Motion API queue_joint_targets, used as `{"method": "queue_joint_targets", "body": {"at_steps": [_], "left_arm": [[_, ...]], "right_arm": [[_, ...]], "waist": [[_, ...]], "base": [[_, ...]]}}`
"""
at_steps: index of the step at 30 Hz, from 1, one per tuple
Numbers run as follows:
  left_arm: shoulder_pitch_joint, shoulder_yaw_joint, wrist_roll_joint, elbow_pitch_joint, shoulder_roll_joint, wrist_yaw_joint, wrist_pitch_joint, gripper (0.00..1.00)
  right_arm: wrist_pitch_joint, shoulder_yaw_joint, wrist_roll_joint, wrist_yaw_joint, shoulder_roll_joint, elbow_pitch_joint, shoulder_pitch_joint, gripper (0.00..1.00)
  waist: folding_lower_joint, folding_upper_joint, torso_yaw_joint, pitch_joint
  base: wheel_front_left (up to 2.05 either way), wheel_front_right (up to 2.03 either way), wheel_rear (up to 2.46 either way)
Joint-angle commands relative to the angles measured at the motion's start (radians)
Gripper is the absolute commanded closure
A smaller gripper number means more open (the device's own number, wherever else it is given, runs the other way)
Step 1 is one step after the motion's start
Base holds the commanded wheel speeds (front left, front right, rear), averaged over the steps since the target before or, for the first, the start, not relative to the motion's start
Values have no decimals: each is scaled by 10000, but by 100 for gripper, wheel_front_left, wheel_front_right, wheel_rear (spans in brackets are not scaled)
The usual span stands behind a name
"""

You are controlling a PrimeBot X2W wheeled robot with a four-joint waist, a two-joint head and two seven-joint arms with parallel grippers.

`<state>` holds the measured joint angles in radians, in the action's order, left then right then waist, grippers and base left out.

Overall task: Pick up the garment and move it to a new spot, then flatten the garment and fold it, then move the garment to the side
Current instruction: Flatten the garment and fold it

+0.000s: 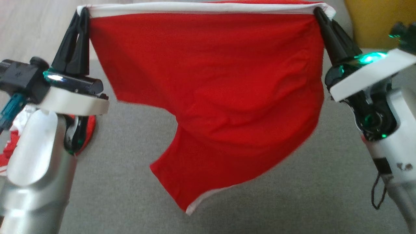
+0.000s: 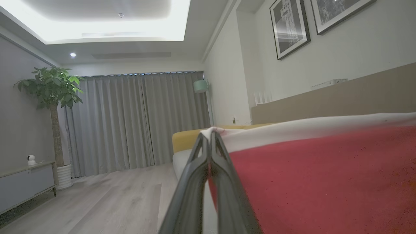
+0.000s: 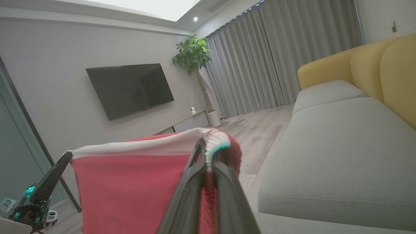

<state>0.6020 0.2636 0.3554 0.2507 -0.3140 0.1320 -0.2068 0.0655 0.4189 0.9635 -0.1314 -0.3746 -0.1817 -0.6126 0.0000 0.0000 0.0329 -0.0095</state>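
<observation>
We hold the garment [image 1: 211, 81] stretched above the grey sofa [image 1: 123, 169]. Our left gripper [image 1: 83, 13] and right gripper [image 1: 318, 12] each clamp an end of its white band [image 1: 201, 8].

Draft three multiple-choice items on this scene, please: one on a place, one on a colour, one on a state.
1. Where is the red garment? A. Folded in a drawer. B. Hanging between the left end effector and the right end effector. C. Hung on a hook.
2. What colour is the band along its top edge? A. White. B. Black. C. Yellow.
3. How do the left end effector's jaws stand? A. Wide open. B. Shut on the garment's corner. C. Shut on nothing.
Answers: B, both hold its top corners above the grey sofa seat; A, a white strip runs along that edge; B, the left wrist view shows cloth pinched in shut jaws.
</observation>
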Motion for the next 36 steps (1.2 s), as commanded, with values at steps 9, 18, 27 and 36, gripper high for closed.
{"method": "queue_joint_targets", "body": {"at_steps": [9, 18, 27, 36], "left_arm": [[3518, -202, -1001, 1288, 414, -629, -530, 100], [1359, -731, -1147, 617, 1208, -530, -547, 100], [-2671, -1270, -1022, 590, 2087, -263, -548, 100], [-5956, -1862, -1105, 5, 2578, -118, -549, 100]], "right_arm": [[-1779, 1180, -1751, 7, -473, -1900, -3776, 100], [-3162, 2855, -1846, 7, -1089, -3172, -3154, 100], [-3267, 4279, -1314, 7, -1293, -2697, -117, 100], [-3271, 3497, -1298, 7, -946, -1600, 3040, 100]], "waist": [[0, 0, 481, 1691], [0, 0, 701, 1548], [0, 0, 629, 1269], [0, 0, 534, 131]], "base": [[0, 0, 0], [0, 0, 0], [0, 0, 0], [0, 0, 0]]}}
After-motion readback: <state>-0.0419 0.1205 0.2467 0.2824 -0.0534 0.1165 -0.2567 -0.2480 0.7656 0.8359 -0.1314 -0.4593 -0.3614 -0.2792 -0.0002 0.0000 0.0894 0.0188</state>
